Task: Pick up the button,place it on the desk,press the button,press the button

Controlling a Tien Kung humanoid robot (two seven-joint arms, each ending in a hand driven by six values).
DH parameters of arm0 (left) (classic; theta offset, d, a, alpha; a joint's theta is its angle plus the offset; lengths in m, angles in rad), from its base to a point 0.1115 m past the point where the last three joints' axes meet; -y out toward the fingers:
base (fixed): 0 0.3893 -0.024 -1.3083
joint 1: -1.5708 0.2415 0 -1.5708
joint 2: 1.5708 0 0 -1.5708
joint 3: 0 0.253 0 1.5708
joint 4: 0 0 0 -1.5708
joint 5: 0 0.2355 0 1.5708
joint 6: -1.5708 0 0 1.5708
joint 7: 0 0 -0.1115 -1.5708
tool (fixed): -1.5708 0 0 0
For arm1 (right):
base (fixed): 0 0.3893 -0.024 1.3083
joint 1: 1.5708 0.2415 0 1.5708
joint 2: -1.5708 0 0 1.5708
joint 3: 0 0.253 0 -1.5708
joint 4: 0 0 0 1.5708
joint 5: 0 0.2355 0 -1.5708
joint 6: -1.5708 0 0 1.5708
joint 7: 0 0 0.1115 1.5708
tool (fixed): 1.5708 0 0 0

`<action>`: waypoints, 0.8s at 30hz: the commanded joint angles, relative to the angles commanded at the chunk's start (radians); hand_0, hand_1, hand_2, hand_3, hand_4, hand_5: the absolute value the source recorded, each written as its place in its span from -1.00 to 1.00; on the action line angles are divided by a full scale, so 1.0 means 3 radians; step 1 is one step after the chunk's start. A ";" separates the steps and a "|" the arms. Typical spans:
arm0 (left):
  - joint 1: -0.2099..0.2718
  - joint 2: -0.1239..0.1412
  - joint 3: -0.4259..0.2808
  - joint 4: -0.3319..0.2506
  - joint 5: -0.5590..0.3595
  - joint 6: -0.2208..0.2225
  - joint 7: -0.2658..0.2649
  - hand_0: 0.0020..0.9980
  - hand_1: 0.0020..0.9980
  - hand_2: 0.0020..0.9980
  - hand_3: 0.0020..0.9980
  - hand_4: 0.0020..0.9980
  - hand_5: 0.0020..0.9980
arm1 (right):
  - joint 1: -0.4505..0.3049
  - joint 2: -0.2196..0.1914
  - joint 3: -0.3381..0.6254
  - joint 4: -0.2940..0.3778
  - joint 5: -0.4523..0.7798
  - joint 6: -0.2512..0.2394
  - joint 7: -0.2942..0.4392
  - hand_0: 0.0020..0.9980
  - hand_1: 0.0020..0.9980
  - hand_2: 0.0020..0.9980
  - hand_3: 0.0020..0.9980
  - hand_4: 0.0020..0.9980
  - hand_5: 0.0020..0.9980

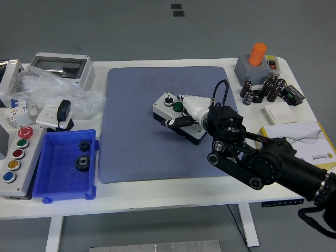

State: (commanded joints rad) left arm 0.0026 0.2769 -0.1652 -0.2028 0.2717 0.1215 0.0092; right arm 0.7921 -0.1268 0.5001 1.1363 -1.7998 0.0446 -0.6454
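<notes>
A small white-and-black button box (167, 106) lies on the blue-grey mat (136, 147) near the table's middle, turned at an angle. It carries a black knob (169, 99) and a green button (178, 107). My right hand (185, 114) reaches in from the lower right and covers much of the box's right half. Its pale fingers (193, 103) lie over the top and the dark thumb (176, 122) runs along the near side, so the hand is over the box. Much of the rest of the box's top is hidden under the hand. The left arm is out of view.
A blue bin (55, 181) holding two gears sits at the left, beside a grey panel (25, 173) of coloured buttons. Plastic bag, grey enclosure (63, 67) and black adapter (63, 111) are at back left. Grey box with orange cylinder (257, 54), capacitors (262, 89) and cardboard (299, 137) stand right.
</notes>
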 joint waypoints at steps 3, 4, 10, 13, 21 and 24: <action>-0.0001 0.0000 0.0003 0.0000 -0.0001 -0.0001 -0.0002 0.16 0.22 0.16 0.24 0.42 -0.50 | 0.0007 0.0004 -0.0026 -0.0027 0.0001 -0.0054 0.0000 0.29 0.70 0.88 1.00 1.00 0.41; -0.0002 0.0000 0.0006 0.0000 -0.0003 -0.0001 -0.0003 0.16 0.22 0.16 0.24 0.42 -0.50 | 0.0010 0.0006 -0.0036 -0.0039 0.0000 -0.0078 0.0000 0.29 0.70 0.88 1.00 1.00 0.41; -0.0004 -0.0003 0.0012 0.0000 -0.0002 -0.0002 -0.0004 0.16 0.23 0.16 0.24 0.41 -0.51 | 0.0015 0.0031 -0.0115 -0.0130 -0.0034 -0.0238 0.0000 0.16 0.62 0.80 1.00 1.00 0.31; -0.0005 -0.0005 0.0010 -0.0001 0.0003 -0.0002 -0.0006 0.16 0.23 0.16 0.24 0.41 -0.53 | 0.0013 0.0043 -0.0155 -0.0168 -0.0044 -0.0288 0.0000 -0.14 0.43 0.61 1.00 1.00 0.08; -0.0012 -0.0008 0.0019 -0.0002 0.0008 -0.0001 -0.0008 0.16 0.22 0.17 0.24 0.41 -0.53 | 0.0020 0.0064 -0.0236 -0.0227 -0.0062 -0.0335 0.0000 -0.32 0.26 0.40 0.79 0.91 -0.13; -0.0015 -0.0010 0.0019 -0.0002 0.0015 -0.0002 -0.0009 0.16 0.22 0.17 0.24 0.41 -0.53 | 0.0026 0.0072 -0.0256 -0.0238 -0.0081 -0.0356 0.0000 -0.32 0.26 0.40 0.79 0.91 -0.13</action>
State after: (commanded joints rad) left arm -0.0020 0.2741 -0.1595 -0.2036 0.2762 0.1210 0.0065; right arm 0.7998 -0.1053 0.4233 1.0651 -1.8240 -0.0621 -0.6454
